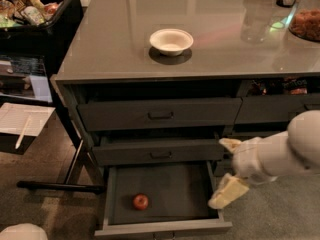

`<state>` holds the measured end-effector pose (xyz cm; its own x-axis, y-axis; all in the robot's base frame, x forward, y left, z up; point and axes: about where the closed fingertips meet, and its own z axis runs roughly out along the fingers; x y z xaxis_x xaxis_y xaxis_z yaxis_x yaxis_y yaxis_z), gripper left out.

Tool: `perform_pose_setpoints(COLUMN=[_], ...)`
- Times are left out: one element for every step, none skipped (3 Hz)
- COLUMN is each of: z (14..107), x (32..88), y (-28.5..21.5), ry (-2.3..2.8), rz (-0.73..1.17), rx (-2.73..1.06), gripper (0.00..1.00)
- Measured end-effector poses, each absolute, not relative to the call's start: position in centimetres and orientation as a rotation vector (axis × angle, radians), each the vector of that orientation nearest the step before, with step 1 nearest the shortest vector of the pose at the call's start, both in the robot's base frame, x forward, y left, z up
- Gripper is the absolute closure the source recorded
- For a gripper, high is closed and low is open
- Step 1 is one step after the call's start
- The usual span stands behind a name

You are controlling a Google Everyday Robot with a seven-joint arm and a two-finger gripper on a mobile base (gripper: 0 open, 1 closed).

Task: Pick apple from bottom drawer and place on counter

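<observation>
A small red apple [140, 201] lies on the dark floor of the bottom drawer [172, 184], towards its front left. The drawer is pulled out, open. My gripper [226, 169] hangs at the drawer's right edge, above its right wall and to the right of the apple, well apart from it. Its two pale fingers [228, 192] are spread apart and hold nothing. The white arm reaches in from the right edge of the view. The glossy grey counter [215, 39] spans the top above the drawers.
A white bowl [171, 41] sits on the counter's middle. A clear glass [256, 18] and a dish of reddish food [306, 24] stand at its right. A black bin [35, 19] of groceries stands to the left, with paper and a pen [22, 121] below it. Two slightly open drawers [160, 115] lie above the open one.
</observation>
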<state>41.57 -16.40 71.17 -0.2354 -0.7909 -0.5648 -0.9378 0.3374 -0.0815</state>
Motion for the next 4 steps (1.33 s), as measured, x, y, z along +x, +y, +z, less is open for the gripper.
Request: perform_pose_setpoints(z=[64.5, 59.0, 57.4, 57.4], x=[42.3, 45.0, 46.6, 46.6], y=[-10.8, -5.8, -6.0, -6.0], ry=[2.006, 1.968, 1.979, 1.979], rz=[0.549, 0.656, 0.623, 0.623], rx=[-1.436, -1.305, -1.233, -1.233], gripper=[0.0, 0.0, 0.0, 0.0])
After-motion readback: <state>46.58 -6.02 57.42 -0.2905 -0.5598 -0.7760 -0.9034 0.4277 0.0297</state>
